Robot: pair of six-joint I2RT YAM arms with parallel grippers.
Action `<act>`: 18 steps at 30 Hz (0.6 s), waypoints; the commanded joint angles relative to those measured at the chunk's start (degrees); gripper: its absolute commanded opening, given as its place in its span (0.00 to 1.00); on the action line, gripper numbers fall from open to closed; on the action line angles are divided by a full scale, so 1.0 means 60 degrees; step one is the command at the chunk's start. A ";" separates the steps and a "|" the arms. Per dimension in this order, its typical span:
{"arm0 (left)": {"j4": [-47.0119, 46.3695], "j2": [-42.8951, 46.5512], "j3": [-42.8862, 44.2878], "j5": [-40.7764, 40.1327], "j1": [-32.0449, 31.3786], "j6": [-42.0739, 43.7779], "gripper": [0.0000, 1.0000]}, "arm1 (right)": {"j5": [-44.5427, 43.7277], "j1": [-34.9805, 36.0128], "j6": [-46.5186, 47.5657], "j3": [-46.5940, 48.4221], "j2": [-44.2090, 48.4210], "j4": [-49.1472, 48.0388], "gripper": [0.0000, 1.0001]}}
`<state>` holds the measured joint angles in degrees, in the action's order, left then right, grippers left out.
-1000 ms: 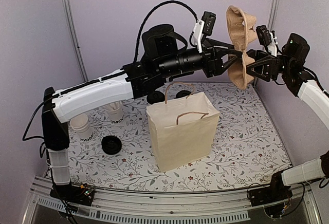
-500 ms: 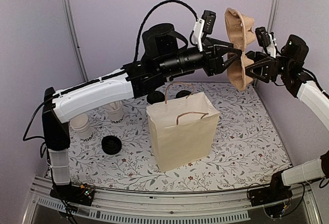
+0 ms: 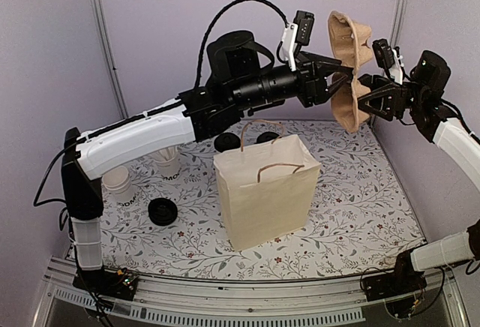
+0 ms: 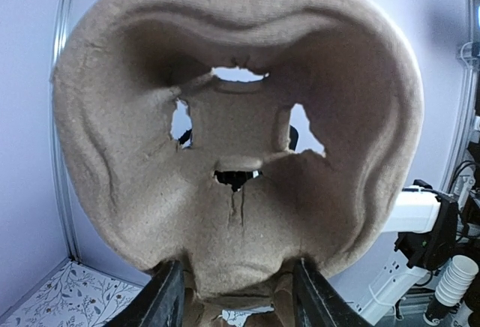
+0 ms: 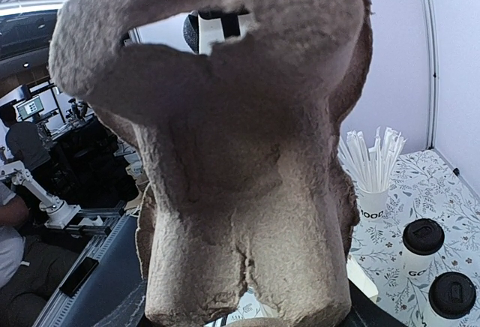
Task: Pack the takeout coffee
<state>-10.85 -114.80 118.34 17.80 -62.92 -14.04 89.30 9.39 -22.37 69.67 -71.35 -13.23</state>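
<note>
A brown pulp cup carrier [image 3: 346,42] hangs on edge high above the table's back right, held between both arms. My left gripper [image 3: 335,87] is half closed on its middle; its black fingers [image 4: 166,297] press either side of the pulp [image 4: 240,117]. My right gripper [image 3: 365,94] grips the carrier from the other side; the carrier [image 5: 240,192] fills that wrist view and hides the fingers. Two takeout coffee cups with black lids [image 5: 422,243] [image 5: 451,297] stand on the table, partly seen behind the bag [image 3: 227,142] [image 3: 267,137].
An open cream paper bag [image 3: 266,188] with handles stands mid-table. A white cup of white sticks [image 5: 373,184] stands near the coffees. Stacked lidless white cups [image 3: 120,184] and a loose black lid [image 3: 162,211] sit at the left, under the left arm.
The carrier and both grippers have hardly moved. Nothing on the table has moved.
</note>
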 commanded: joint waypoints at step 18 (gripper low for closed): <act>0.0330 0.0422 0.0051 -0.0173 -0.0075 0.0191 0.35 | 0.2024 -0.0516 -0.0316 0.0110 -0.0036 -0.0268 0.81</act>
<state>-9.47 -115.11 118.98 17.23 -63.00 -14.59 89.30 8.64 -23.40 69.67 -71.35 -13.61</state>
